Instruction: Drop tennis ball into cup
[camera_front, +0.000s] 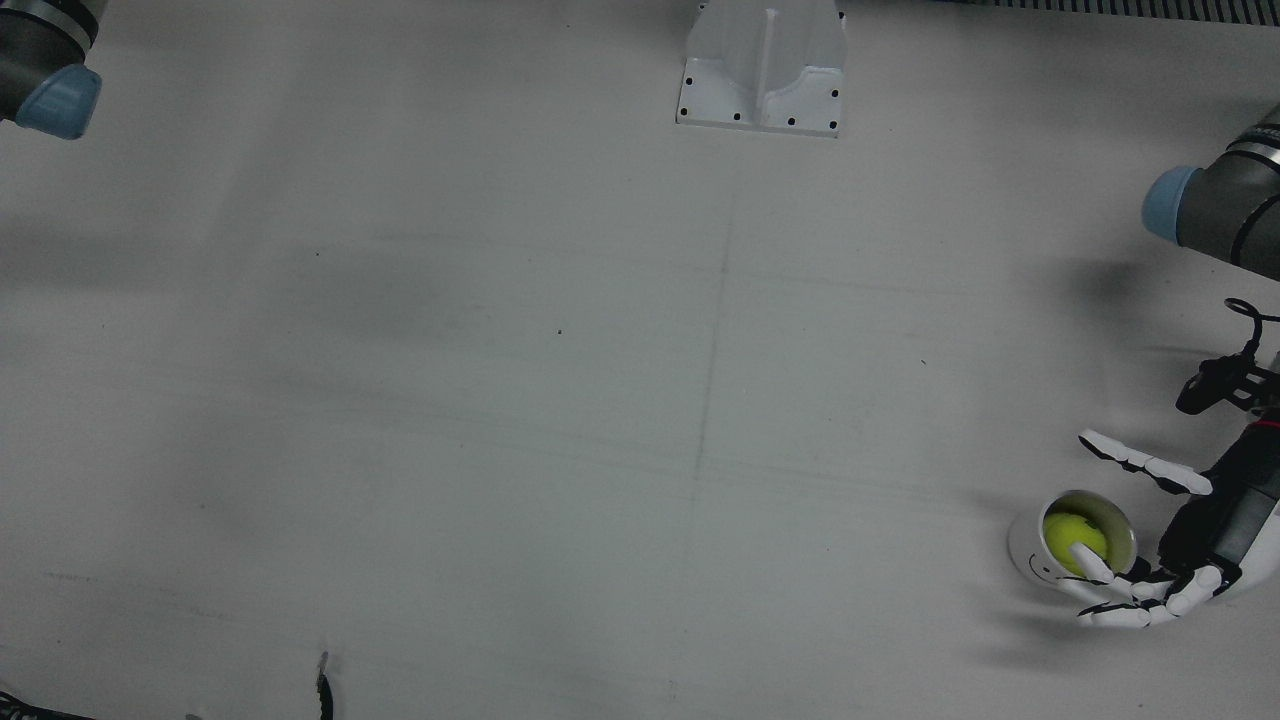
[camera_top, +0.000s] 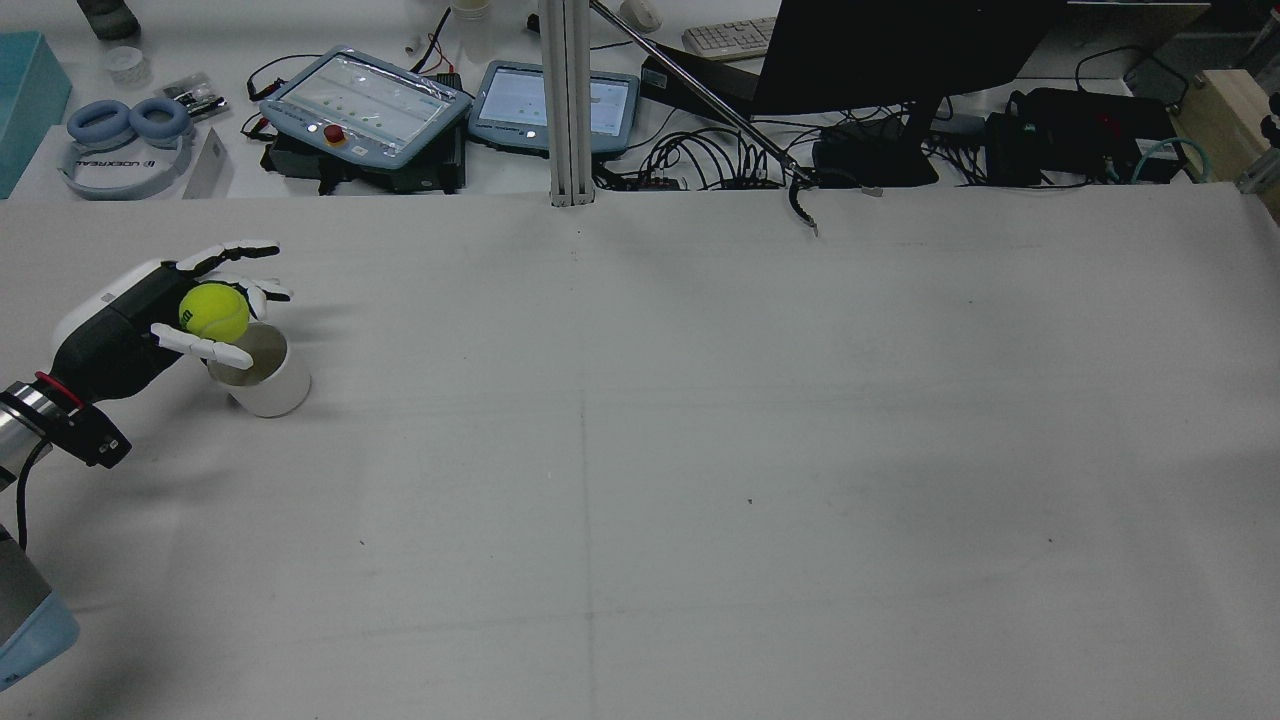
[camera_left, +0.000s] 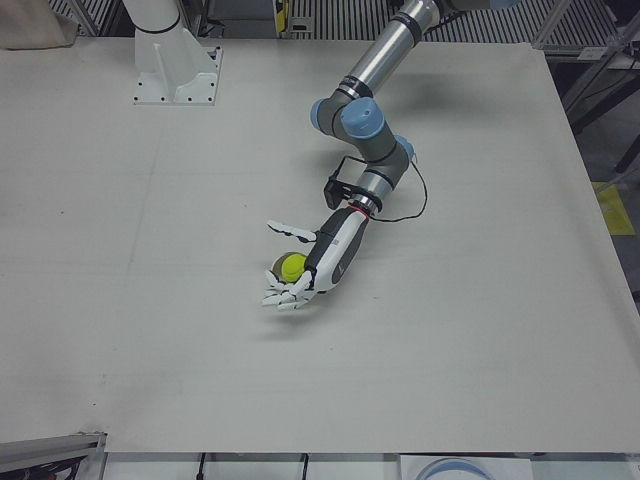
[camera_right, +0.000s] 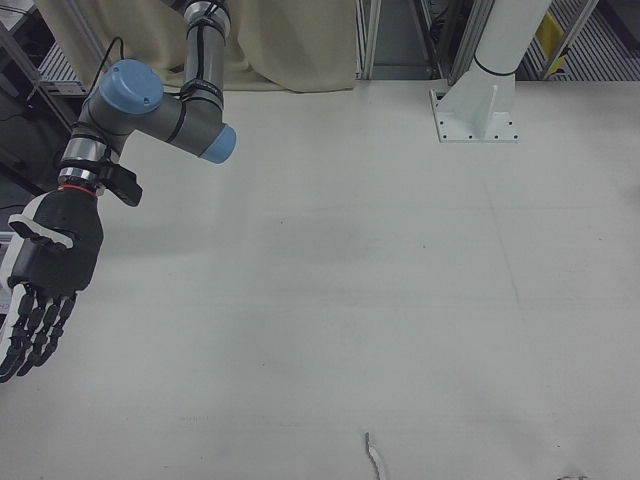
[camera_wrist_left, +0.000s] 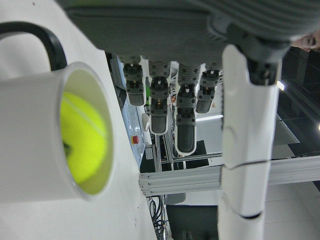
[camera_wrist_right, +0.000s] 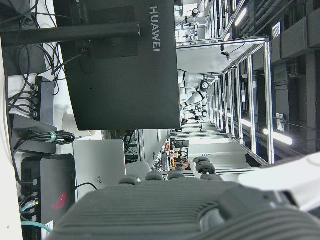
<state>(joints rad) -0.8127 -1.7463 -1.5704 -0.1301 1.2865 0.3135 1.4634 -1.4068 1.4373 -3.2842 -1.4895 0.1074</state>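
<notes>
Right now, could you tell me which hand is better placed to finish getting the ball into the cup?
The left hand. Its spread fingers are at the white cup, with the tennis ball at the cup's mouth. The right hand hangs open at the far table edge.

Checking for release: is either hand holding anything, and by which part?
Nothing seems gripped. The left hand is spread open, the tennis ball at the cup's mouth; the right hand is open, empty.

Even, diffuse overhead light; soft grey shadows pool on the table (camera_front: 600, 400) toward 9 o'clock in the front view. Hand views blur close up; ceiling strips glare toward 3 o'clock.
</notes>
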